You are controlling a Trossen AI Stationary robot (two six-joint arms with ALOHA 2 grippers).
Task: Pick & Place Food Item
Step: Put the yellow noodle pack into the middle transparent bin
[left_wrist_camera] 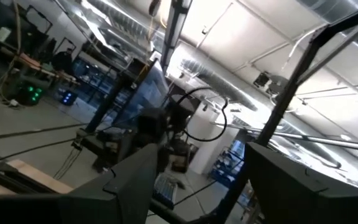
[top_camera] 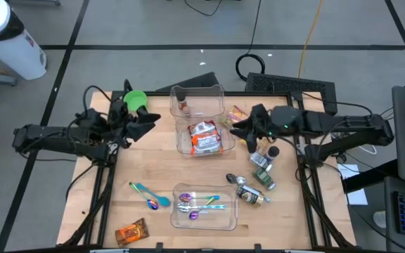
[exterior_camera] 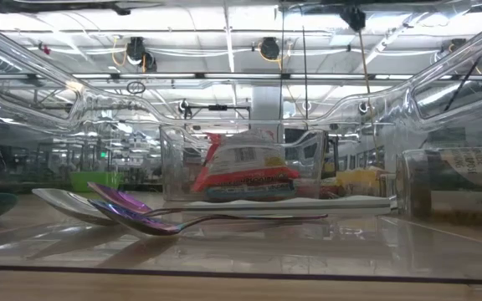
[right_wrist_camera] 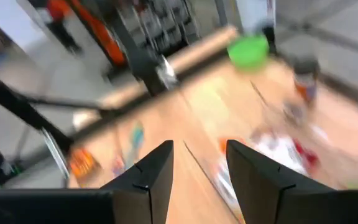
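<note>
Nearest the low camera we see three spoons lying bowl to bowl inside a clear tray whose wall fills the edges of that view; from above, this near tray holds them with purple, silver and teal colouring. Two more utensils, one teal and one purple, lie on the bare wooden tabletop to the tray's left. We count two clear trays in all: the far tray sits at the tabletop's back edge with a small jar in it, and the food item, a red-and-white snack packet, lies in its nearer compartment; in the low view the packet shows crumpled and glossy behind clear plastic. We also count one green bowl, one orange wrapped snack near the front edge, one yellow packet, and a loose group of bottles on the right whose number we cannot settle. The left end effector is raised left of the far tray with its fingers spread and nothing between them. The right end effector hovers just right of the packet, fingers parted and empty; its wrist view is blurred.
</note>
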